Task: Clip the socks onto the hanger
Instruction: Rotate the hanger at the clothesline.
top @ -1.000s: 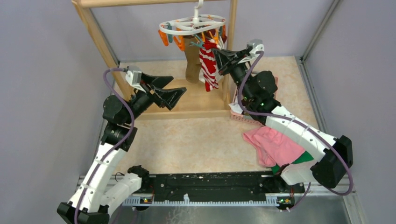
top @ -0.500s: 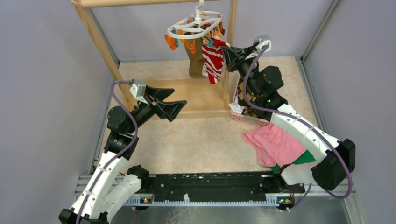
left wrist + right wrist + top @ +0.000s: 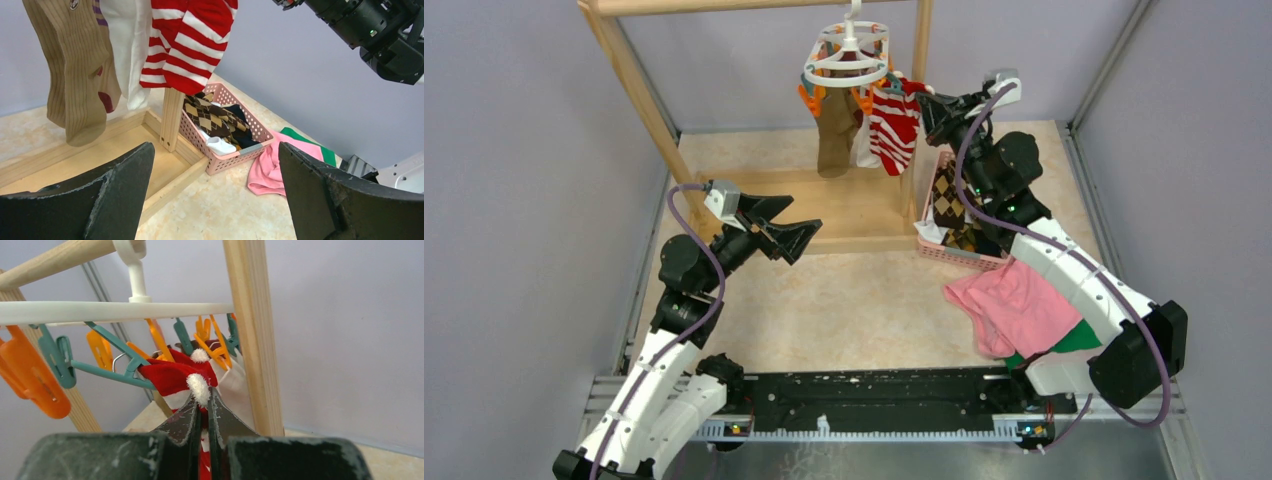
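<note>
1. at 12 o'clock in the top view, the hanger (image 3: 846, 60) hangs from the rack (image 3: 639, 90); a brown sock (image 3: 834, 140) and a striped sock (image 3: 894, 125) hang under it.
2. the right gripper (image 3: 202, 402), at 3 o'clock of the hanger, pinches the striped sock's red cuff.
3. the left gripper (image 3: 807, 214), at 7 o'clock, is spread wide and holds nothing.
4. an argyle sock (image 3: 946, 200) lies in the basket (image 3: 959, 258) at 5 o'clock.

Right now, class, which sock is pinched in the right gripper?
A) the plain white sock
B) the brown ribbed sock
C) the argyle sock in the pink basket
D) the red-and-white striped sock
D: in the right wrist view the right gripper has its jaws shut on the red cuff of the red-and-white striped sock, just under the hanger.
</note>
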You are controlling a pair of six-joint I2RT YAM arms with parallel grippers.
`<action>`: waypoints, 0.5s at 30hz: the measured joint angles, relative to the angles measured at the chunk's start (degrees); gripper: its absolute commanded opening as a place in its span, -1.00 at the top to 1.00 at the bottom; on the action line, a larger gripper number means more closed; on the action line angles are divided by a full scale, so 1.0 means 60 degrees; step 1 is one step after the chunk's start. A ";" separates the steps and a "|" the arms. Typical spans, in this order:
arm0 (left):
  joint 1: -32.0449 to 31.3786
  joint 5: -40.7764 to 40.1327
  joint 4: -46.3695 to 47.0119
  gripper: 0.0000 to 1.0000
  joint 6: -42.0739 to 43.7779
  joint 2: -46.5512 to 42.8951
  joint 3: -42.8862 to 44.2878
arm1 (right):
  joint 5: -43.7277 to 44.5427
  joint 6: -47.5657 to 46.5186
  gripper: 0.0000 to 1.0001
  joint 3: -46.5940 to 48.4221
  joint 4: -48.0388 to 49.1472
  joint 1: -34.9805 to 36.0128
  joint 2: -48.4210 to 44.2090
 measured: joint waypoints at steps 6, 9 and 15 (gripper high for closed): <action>0.0000 -0.0033 0.0011 -0.98 -0.0015 -0.0178 -0.0321 | -0.0175 0.0251 1.00 0.0266 -0.0299 -0.0627 0.0004; 0.0000 -0.0029 0.0066 -0.98 -0.0098 -0.0237 -0.0474 | -0.0310 0.0390 1.00 0.0499 -0.0386 -0.0933 0.0051; 0.0000 -0.0022 0.0193 -0.98 -0.0321 -0.0233 -0.0645 | -0.0696 0.0743 1.00 0.0871 -0.0404 -0.1271 0.0426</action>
